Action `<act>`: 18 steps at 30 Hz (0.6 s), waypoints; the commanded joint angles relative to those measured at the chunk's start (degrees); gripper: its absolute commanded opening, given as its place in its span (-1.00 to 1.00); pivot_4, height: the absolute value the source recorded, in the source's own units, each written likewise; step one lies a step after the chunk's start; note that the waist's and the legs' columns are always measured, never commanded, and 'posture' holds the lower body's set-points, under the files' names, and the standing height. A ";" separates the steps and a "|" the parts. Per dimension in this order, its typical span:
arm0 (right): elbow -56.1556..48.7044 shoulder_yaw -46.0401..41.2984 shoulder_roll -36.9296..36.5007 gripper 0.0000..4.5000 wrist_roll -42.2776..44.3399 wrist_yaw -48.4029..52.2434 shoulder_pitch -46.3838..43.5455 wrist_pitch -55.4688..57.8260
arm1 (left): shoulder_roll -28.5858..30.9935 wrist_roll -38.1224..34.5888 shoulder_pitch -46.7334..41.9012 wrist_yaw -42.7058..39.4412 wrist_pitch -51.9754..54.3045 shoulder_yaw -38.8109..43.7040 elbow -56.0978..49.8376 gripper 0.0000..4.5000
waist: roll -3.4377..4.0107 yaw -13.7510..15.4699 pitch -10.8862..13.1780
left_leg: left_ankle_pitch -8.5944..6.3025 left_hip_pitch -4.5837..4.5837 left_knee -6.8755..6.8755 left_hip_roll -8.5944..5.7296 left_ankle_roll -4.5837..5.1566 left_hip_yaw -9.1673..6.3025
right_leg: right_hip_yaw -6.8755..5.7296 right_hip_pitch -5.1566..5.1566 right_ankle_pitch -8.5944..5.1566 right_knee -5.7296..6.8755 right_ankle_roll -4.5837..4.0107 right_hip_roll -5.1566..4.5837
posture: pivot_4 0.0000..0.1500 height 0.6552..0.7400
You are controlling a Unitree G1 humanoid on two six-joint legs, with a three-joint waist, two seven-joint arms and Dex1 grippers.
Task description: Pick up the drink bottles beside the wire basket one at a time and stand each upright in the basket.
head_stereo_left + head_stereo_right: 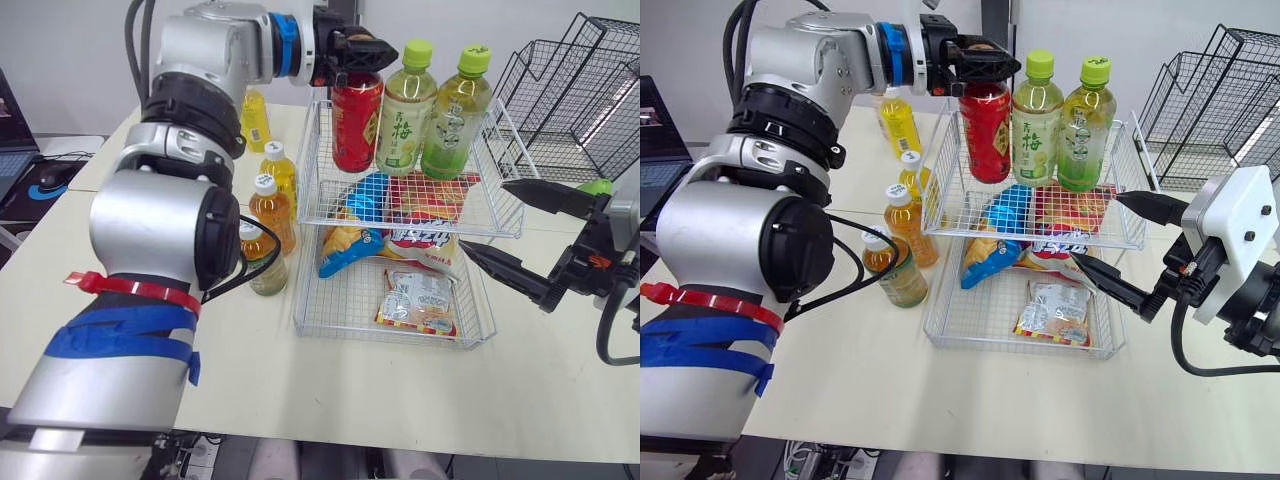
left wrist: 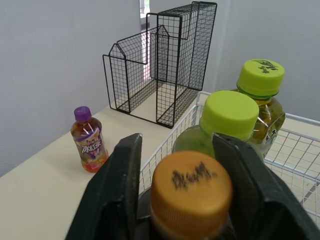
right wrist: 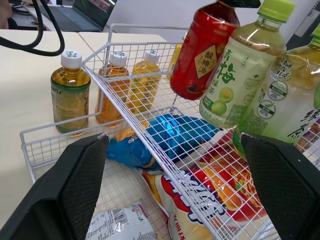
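My left gripper [image 1: 362, 55] is opening around the orange cap of a red drink bottle [image 1: 357, 120]. The bottle stands in the left end of the white wire basket's [image 1: 505, 215] upper tier. Two green-capped tea bottles [image 1: 407, 105] [image 1: 455, 112] stand upright in that tier beside it. In the left wrist view the black fingers [image 2: 112, 200] flank the cap [image 2: 191, 192]. Left of the basket stand a yellow bottle [image 1: 255, 120] and three amber bottles [image 1: 278, 168] [image 1: 272, 210] [image 1: 264, 262]. My right gripper [image 1: 487, 217] hangs open to the basket's right, holding nothing.
Snack packets [image 1: 420, 300] lie in the basket's lower tier and under the upper tier. Black wire racks [image 1: 585, 90] stand at the back right. A small purple-capped bottle [image 2: 89, 145] stands near them. A laptop [image 1: 12, 140] sits at the far left.
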 commanded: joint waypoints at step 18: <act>6.90 3.27 -3.34 1.00 0.18 8.78 -7.88 -1.61 | 22.77 -11.81 15.15 -7.03 25.88 7.95 -43.94 0.99 | 0.20 -0.26 -0.03 | 0.01 0.54 -0.03 0.10 -0.01 0.01 | 0.02 0.46 -0.01 0.03 -0.01 -0.02 | 1.00 0.87</act>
